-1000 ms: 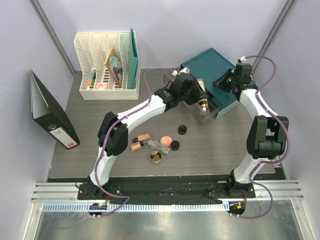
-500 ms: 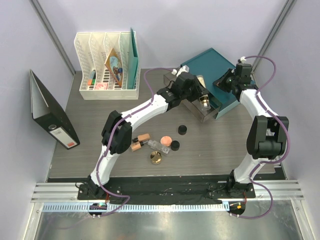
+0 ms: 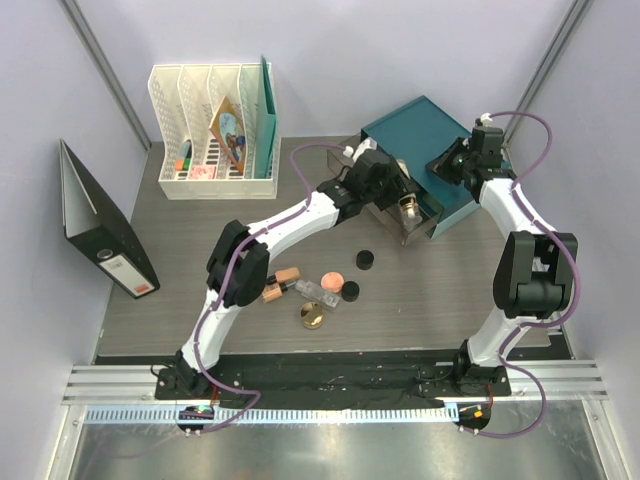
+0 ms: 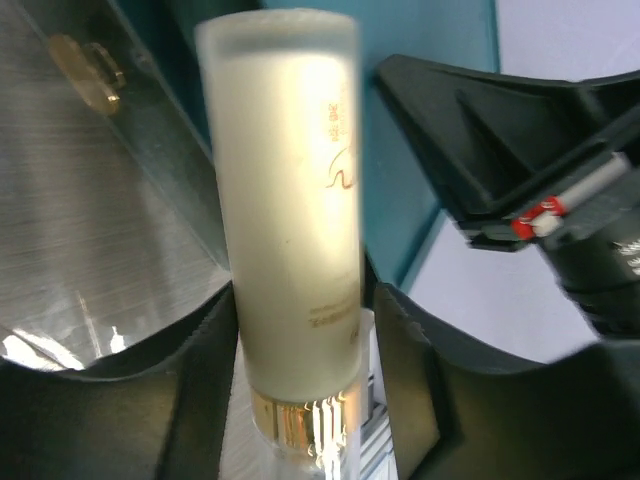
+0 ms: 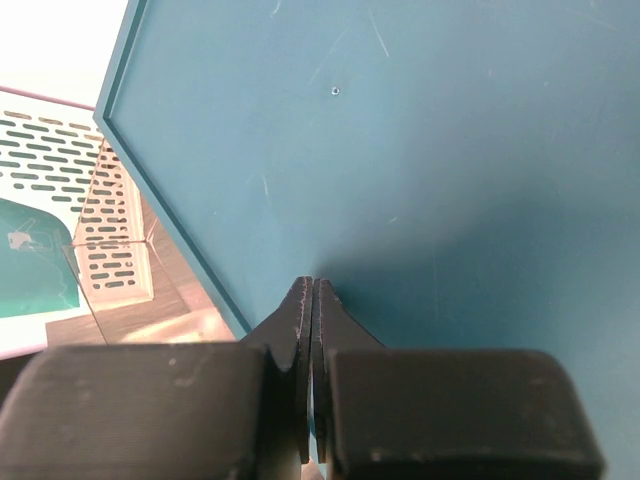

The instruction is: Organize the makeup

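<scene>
Beige gold-capped bottle (image 4: pixel 295 200): between the left gripper's opening fingers, gold cap at the finger end. It is being released in the open drawer (image 3: pixel 417 228) of the teal drawer box (image 3: pixel 425 125) (contact with the drawer floor not discernible).

Right gripper (image 5: pixel 312 300): fingers pressed together, tips at the box's top panel.

On the table (image 3: pixel 450 290), clustered near centre: two peach tubes (image 3: pixel 281 283), clear glass bottle (image 3: pixel 318 292), coral compact (image 3: pixel 332 277), gold jar (image 3: pixel 313 317), two black pots (image 3: pixel 365 259).

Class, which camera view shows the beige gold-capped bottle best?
Left wrist: the beige bottle fills the frame, between the left gripper's opening fingers. Top external shows only a glimpse of it; right wrist shows none, only the teal box.
</scene>
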